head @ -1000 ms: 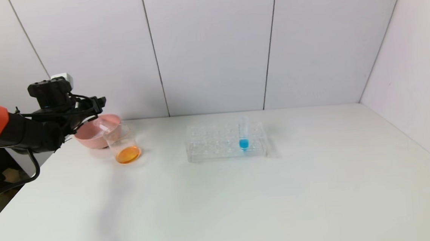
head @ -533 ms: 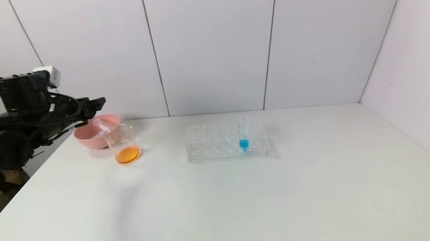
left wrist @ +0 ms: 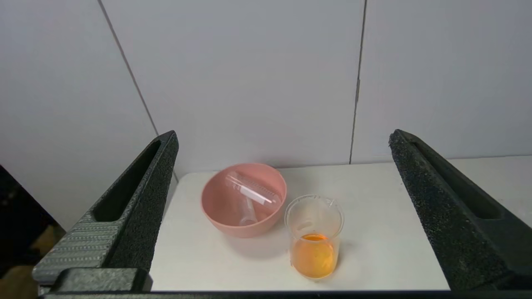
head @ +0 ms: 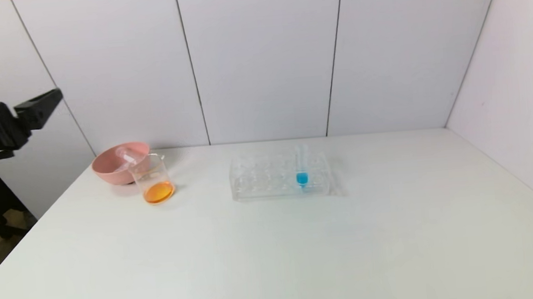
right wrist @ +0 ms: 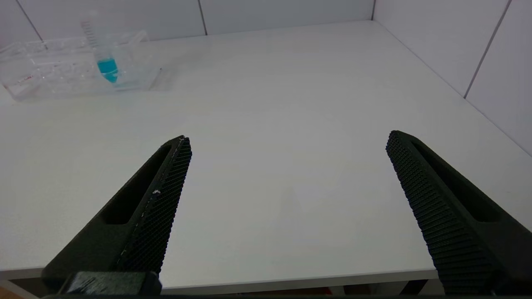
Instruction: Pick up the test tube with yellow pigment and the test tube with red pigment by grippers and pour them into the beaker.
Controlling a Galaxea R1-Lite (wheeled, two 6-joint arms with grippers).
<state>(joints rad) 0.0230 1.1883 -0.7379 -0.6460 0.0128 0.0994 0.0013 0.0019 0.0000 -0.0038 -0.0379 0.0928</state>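
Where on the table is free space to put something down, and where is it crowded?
Free: the whole near half of the table, the stretch between beaker and rack, and right of the rack. Crowded: the far left corner, where the pink bowl and beaker stand close together.

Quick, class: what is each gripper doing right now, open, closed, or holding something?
Left gripper: open, holding nothing.
Right gripper: open, holding nothing.

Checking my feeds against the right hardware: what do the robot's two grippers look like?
The left gripper has two matte black fingers tapering to points, with rough grainy inner faces, a long slot in each and ribbed grey outer sides. The right gripper matches: black tapered slotted fingers, fine dotted inner texture, with small whitish specks on one.
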